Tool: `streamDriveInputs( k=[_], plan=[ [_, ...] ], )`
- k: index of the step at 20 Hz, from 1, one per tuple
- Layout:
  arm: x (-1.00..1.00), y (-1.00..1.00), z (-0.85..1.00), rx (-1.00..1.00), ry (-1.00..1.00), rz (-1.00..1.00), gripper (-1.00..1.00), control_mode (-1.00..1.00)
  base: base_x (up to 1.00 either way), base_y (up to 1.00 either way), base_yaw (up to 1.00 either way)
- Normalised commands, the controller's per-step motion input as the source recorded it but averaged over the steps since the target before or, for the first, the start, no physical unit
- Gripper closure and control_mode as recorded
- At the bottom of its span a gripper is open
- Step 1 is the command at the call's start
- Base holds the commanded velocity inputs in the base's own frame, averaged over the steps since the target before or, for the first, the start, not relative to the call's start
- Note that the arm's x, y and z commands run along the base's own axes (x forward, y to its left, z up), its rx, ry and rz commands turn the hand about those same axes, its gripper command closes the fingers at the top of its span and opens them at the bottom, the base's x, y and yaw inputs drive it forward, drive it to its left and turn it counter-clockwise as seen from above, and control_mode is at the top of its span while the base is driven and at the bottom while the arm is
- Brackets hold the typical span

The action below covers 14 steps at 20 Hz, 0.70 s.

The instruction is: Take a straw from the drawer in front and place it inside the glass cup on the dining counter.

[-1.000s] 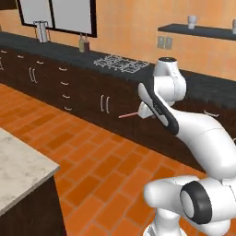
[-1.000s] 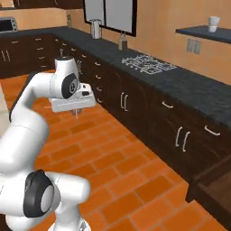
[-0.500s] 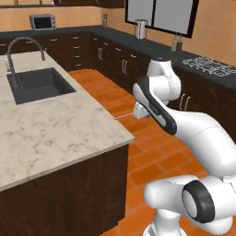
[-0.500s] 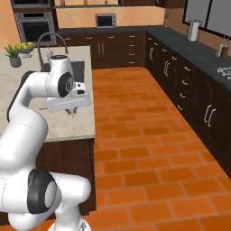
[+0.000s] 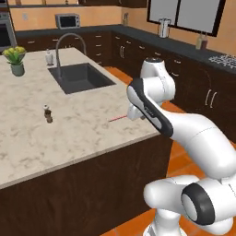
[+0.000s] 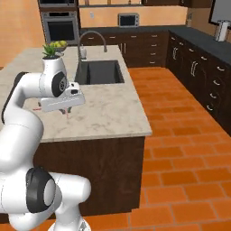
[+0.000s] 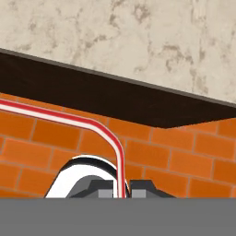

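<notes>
Jaws clenched on the straw [image 7: 110, 138] by one end beside the bench [image 5: 87, 124]; glass cup unsighted, possibly risking a snag.

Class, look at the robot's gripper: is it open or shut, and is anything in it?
Shut on the straw. In the hand view the gripper has its tips pressed together around the red-and-white stem, which rises between them and bends aside.

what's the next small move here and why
Probably carry the straw further in over the dining counter to find the cup. The gripper is shut on the straw, hanging near the counter's edge, with floor bricks below it in the hand view.
</notes>
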Motion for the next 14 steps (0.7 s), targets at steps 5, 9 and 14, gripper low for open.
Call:
streamDriveInputs(
  k=[5,9,14],
  plan=[
    [0.00,0.00,0.00,0.00,0.00,0.00,1.00,1.00,-0.02,1.00,0.00],
    [0.00,0.00,0.00,0.00,0.00,0.00,1.00,1.00,0.00,1.00,0.00],
    [0.00,0.00,0.00,0.00,0.00,0.00,1.00,1.00,0.00,1.00,-0.10]
  ],
)
